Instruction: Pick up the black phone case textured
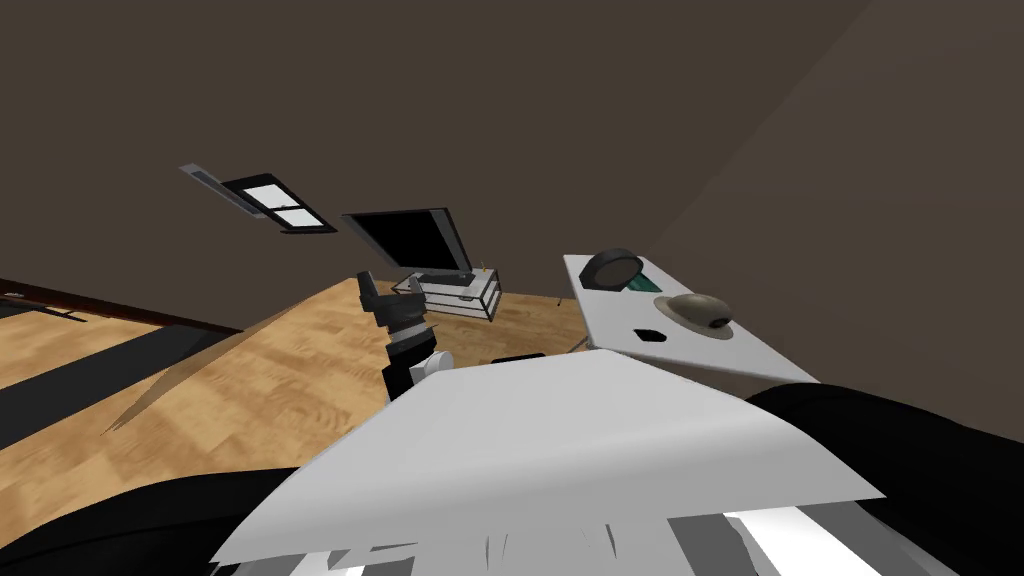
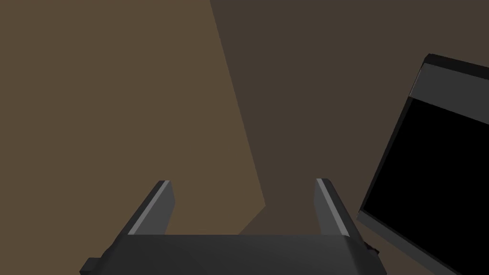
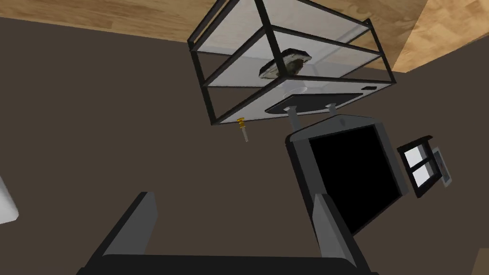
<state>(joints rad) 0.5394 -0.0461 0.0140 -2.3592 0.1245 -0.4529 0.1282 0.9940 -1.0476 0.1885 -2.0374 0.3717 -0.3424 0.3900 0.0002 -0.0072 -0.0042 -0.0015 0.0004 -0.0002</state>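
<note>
A wooden floor (image 1: 200,370) is seen below dark brown walls (image 1: 600,100). A white table (image 1: 610,310) is set to the right, against the wall. A TV (image 1: 410,240) with a black screen is carried on a black-framed stand (image 1: 470,295) with white shelves, and a window (image 1: 280,205) is seen to the left of it.

The left arm (image 1: 400,335) is raised over the floor, just before the stand. The left gripper (image 2: 243,181) is held wide open, with nothing between its fingers; the wall and an edge of the TV are seen beyond it. The right gripper (image 3: 233,195) is likewise spread wide and empty, and is pointed towards the TV and the stand.

On the table a round dark object (image 1: 612,268) is placed at the far end, with a teal thing (image 1: 640,285) just beside it and a brownish hat-like thing (image 1: 700,310) nearer. A pale lump (image 3: 285,63) is seen on the stand's middle shelf, and a small yellow-handled tool (image 3: 242,128) at the corner of its top.

The case (image 1: 651,334) is seen as a small flat black shape on the table, near the near edge and just beside the hat-like thing, well apart from both grippers. Its texture cannot be told.
</note>
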